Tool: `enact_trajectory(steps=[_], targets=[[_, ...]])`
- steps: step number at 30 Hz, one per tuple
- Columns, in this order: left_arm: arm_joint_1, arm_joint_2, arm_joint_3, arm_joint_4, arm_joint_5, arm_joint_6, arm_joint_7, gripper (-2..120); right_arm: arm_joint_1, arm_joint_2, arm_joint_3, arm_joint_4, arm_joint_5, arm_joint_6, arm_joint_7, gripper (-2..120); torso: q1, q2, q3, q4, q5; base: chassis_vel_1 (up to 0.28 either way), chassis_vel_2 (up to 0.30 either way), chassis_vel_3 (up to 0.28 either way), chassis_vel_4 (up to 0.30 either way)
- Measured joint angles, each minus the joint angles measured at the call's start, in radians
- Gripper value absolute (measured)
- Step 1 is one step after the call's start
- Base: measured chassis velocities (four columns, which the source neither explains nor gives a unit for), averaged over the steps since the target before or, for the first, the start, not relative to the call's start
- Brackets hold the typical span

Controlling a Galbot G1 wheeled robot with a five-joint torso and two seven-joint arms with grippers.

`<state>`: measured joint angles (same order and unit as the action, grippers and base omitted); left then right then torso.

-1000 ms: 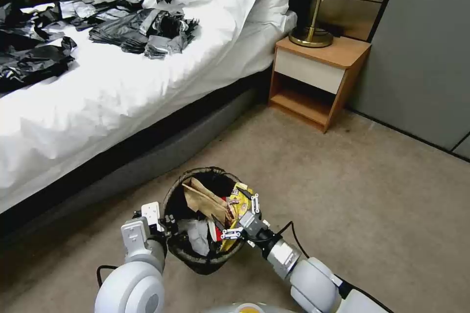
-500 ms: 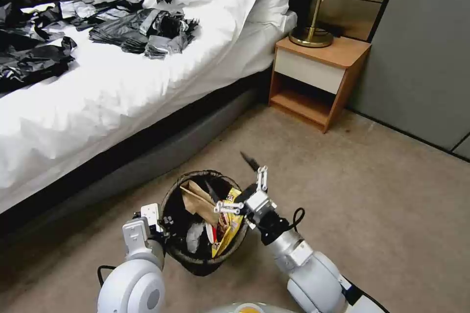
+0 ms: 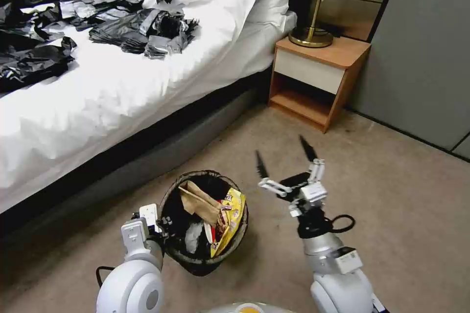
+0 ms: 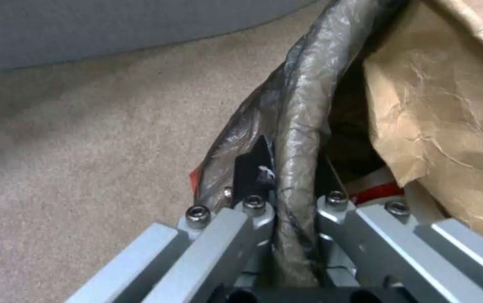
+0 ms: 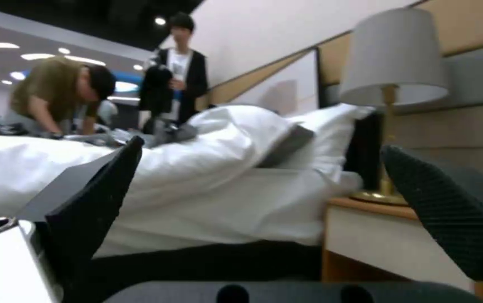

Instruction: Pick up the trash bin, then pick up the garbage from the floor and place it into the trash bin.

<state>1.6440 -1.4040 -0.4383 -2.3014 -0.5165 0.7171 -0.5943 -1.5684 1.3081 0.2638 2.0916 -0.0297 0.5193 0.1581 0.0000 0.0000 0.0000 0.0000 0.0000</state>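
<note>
Now left gripper (image 4: 278, 198) clamped on crinkly dark-lined round black bin (image 3: 172, 249) rim; right gripper (image 3: 286, 166) spread wide, lifted clear right of bin; glossy yellow wrapper (image 3: 230, 217) dropped inside.

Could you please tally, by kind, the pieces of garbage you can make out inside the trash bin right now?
In the trash bin, held at its rim by the left gripper:
Crumpled brown paper bag: 1
Yellow snack wrapper: 1
White tissue: 1
Red-and-white paper cup: 1 visible
Total: 4 pieces made out; anything deeper is hidden.
</note>
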Motion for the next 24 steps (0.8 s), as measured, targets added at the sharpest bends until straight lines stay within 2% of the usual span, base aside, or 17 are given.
enact_trajectory(steps=[6, 13, 24], targets=[[0.008, 0.008, -0.003, -0.006, 0.000, -0.008, 0.000, 0, -0.031, 0.030, 0.061, -0.089, 0.001, 0.062, 0.015, 100, 0.000, 0.000, 0.000, 0.0000, -0.0001, 0.000, 0.000, 0.000, 0.000], [0.011, 0.005, 0.000, -0.018, -0.003, -0.010, 0.001, 0, -0.017, 0.033, 0.076, -0.155, 0.010, 0.077, 0.017, 100, 0.000, 0.000, 0.000, -0.0001, 0.0000, 0.000, 0.000, 0.000, 0.000], [0.023, 0.004, -0.002, -0.043, -0.005, -0.006, 0.002, 0, 0.022, 0.031, 0.065, -0.186, 0.015, 0.077, 0.022, 100, 0.000, 0.000, 0.000, 0.0001, -0.0001, 0.015, 0.015, 0.013, 0.017]])
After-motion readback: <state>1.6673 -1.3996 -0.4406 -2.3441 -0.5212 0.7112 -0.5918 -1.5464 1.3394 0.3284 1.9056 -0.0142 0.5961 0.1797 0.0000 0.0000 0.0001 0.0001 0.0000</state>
